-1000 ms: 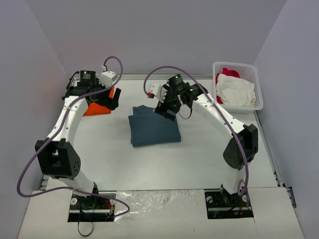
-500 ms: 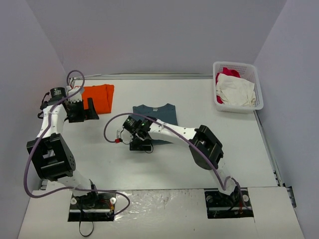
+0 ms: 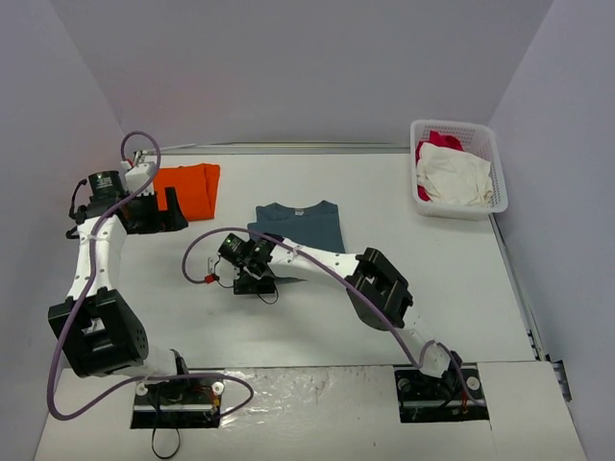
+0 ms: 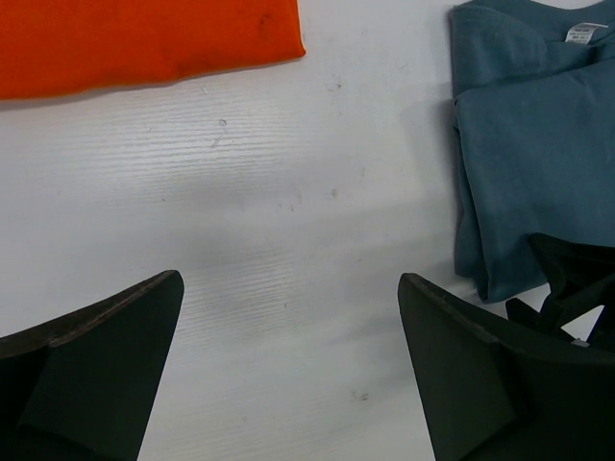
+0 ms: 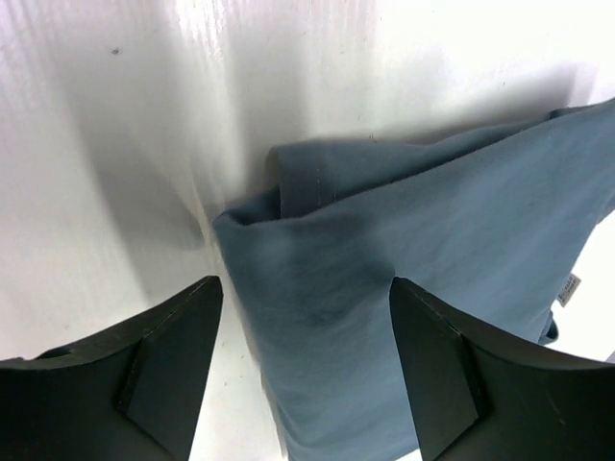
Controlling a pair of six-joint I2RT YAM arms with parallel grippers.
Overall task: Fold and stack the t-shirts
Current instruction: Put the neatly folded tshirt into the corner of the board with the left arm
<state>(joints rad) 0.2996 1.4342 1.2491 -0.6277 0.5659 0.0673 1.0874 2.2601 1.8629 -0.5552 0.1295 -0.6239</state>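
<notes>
L gripper (image 4: 290, 280): wide open, frame left.
R gripper (image 5: 306, 283): jaws apart astride blue t-shirt (image 5: 432, 250) corner.
Orange t-shirt (image 3: 187, 189): flat, upper left.

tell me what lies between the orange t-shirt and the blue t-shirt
Nothing but bare white table separates the orange t-shirt from the slate-blue t-shirt. The left wrist view shows this most clearly.

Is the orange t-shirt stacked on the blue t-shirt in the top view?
No, the orange t-shirt lies apart from the blue t-shirt, with bare table between them.
</notes>
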